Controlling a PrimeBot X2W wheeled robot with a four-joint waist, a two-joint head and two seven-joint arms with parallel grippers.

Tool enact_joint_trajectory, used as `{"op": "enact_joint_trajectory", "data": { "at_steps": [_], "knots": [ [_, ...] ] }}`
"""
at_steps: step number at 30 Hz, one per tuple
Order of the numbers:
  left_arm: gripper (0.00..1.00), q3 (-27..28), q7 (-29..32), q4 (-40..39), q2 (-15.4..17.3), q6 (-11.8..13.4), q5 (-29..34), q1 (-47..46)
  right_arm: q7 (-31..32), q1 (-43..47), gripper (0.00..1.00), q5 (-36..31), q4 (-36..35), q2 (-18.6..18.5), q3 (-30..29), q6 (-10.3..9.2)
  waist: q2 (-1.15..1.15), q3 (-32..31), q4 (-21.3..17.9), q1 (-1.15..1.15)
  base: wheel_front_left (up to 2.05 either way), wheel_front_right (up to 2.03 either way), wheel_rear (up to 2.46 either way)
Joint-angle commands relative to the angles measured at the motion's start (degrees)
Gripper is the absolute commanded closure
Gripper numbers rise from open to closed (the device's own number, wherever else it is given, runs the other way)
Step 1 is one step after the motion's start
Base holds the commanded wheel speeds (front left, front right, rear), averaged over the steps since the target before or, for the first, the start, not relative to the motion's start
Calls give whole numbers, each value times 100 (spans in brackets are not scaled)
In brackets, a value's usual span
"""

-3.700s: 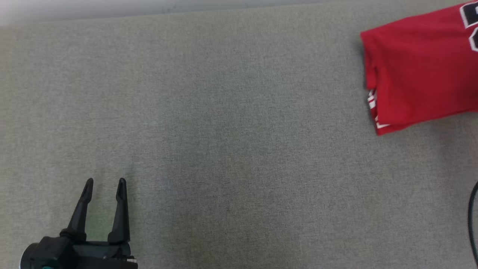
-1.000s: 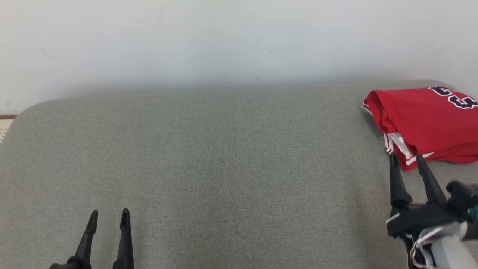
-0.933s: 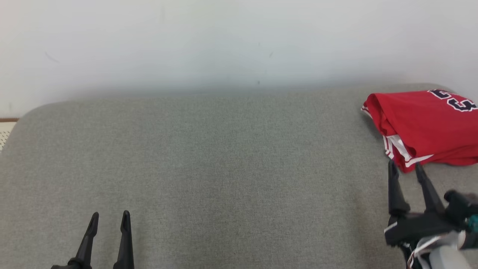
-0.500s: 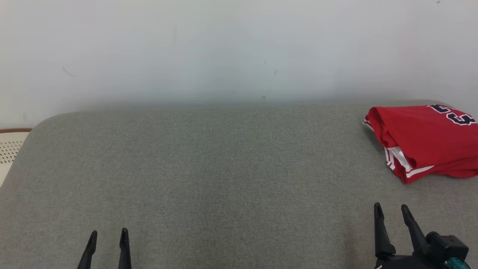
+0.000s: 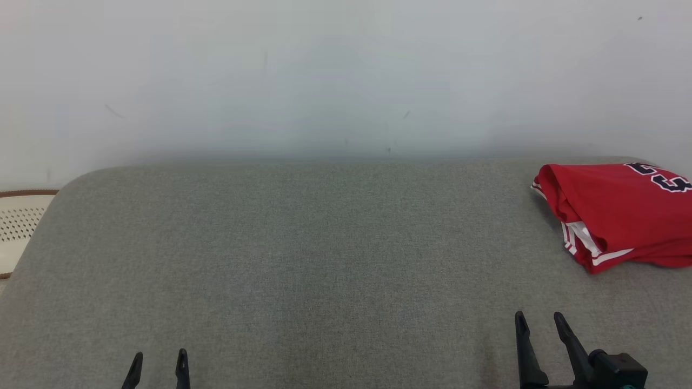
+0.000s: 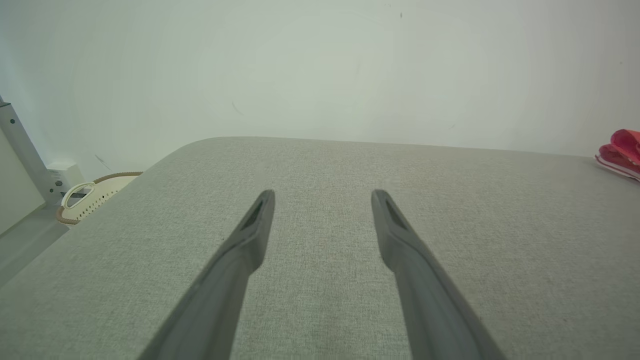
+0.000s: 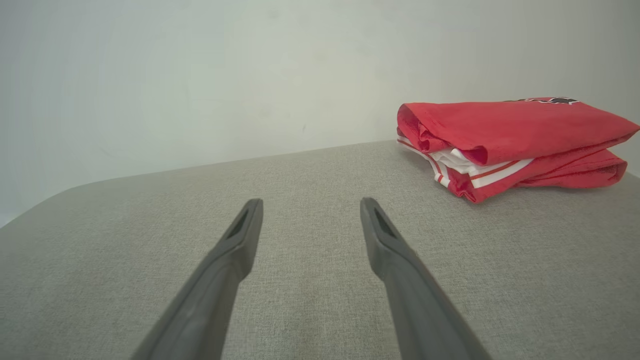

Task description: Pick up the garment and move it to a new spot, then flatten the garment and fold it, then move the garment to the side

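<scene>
Dark, white-edged chars (image 5: pixel 669 182) on red garment (image 5: pixel 616 210); cut off, can't read.

This looks like a plain indoor room with a laundry-folding station; whether it is a home or a lab cannot be told. A broad grey fabric-covered surface (image 5: pixel 303 259) with rounded corners stands against a bare white wall (image 5: pixel 324 75). Low at the far left sits a cream perforated laundry basket (image 5: pixel 21 232) with a brown rim. A folded red garment (image 5: pixel 621 216) lies far right.
</scene>
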Motion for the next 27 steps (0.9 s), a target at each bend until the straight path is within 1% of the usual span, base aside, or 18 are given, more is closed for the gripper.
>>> {"op": "enact_joint_trajectory", "data": {
  "at_steps": [1,10,20,27],
  "knots": [
    [0,35,-26,33,42,48,30,76,14,-14,0,16,-4,-13,48,-2,0,-4,3,0,0,0,0],
    [0,92,-26,-57,60,19,-68,75,-2,-49,0,108,25,-72,133,-2,0,15,3,0,0,0,0],
    [0,80,-26,-46,45,80,-84,80,-14,-77,0,132,71,-122,150,-2,0,35,16,0,0,0,0],
    [0,69,-26,-132,34,73,-118,123,-22,-78,0,132,84,-128,173,-2,0,45,31,0,0,0,0]
  ]
}}
